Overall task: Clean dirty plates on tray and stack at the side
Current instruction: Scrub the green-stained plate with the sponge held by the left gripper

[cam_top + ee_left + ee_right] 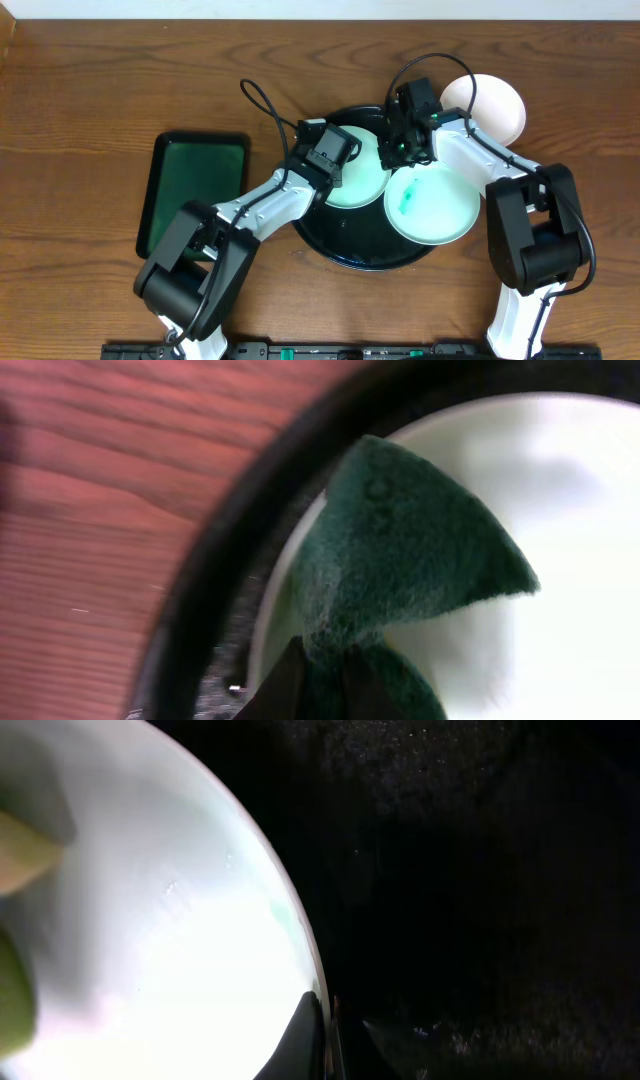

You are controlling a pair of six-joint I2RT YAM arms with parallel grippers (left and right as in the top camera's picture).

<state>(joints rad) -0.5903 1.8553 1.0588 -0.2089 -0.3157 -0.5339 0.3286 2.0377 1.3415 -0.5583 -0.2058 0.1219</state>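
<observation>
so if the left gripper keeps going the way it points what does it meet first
Probably the pale plate: the green pad held by the left gripper hangs right over it, though contact is unclear.

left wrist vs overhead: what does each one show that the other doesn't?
Left wrist only: the green scouring pad pinched in the left claw. Overhead only: the green rectangular tray, a smeared plate, a third plate off the black tray, and the right claw. Both: the black tray's rim, the plate under the pad and the wooden table.
</observation>
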